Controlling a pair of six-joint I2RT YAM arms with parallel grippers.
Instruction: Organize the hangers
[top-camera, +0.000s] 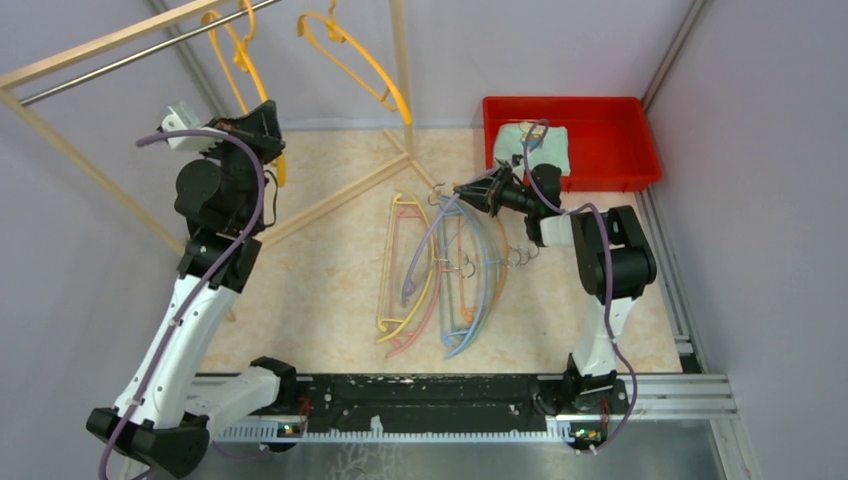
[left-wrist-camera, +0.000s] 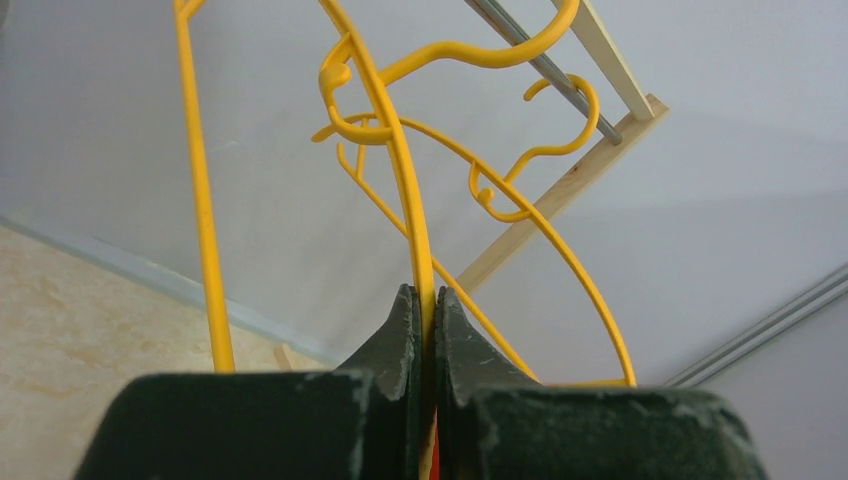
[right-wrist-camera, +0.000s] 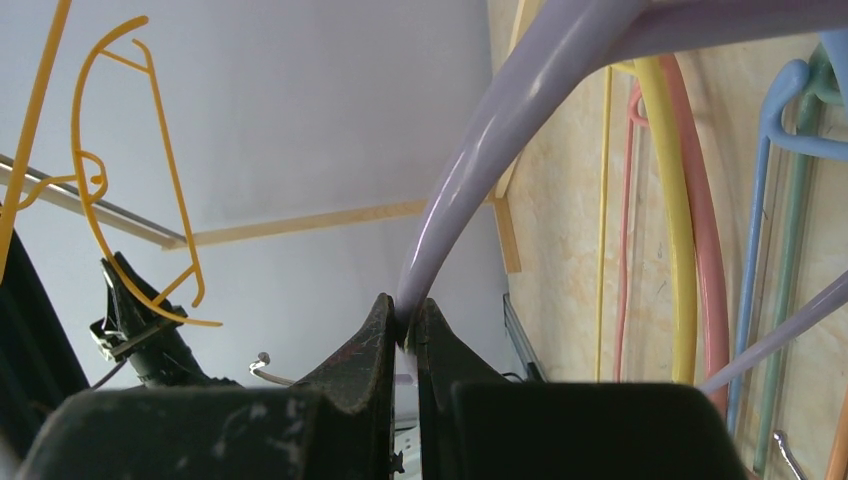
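Note:
My left gripper (top-camera: 268, 118) is raised by the rack and shut on a thin yellow hanger (top-camera: 238, 62) whose hook sits at the metal rail (top-camera: 130, 55). In the left wrist view the jaws (left-wrist-camera: 425, 296) pinch that hanger's bar (left-wrist-camera: 400, 180). A second yellow hanger (top-camera: 352, 60) hangs further right on the rail and shows behind it (left-wrist-camera: 570, 260). My right gripper (top-camera: 463, 190) is shut on a purple hanger (top-camera: 418, 252), lifted at one end above the pile; the jaws (right-wrist-camera: 403, 312) grip its arm (right-wrist-camera: 480, 150). Yellow (right-wrist-camera: 675, 200), pink (right-wrist-camera: 708, 240), blue (right-wrist-camera: 760, 200) and green (right-wrist-camera: 795, 230) hangers lie on the table.
The pale wooden rack frame (top-camera: 400, 60) stands at the back, with a brace (top-camera: 330, 200) across the table. A red bin (top-camera: 620, 110) holding a pale cloth (top-camera: 540, 143) sits back right. An orange hanger (top-camera: 497, 262) lies at the pile's right edge.

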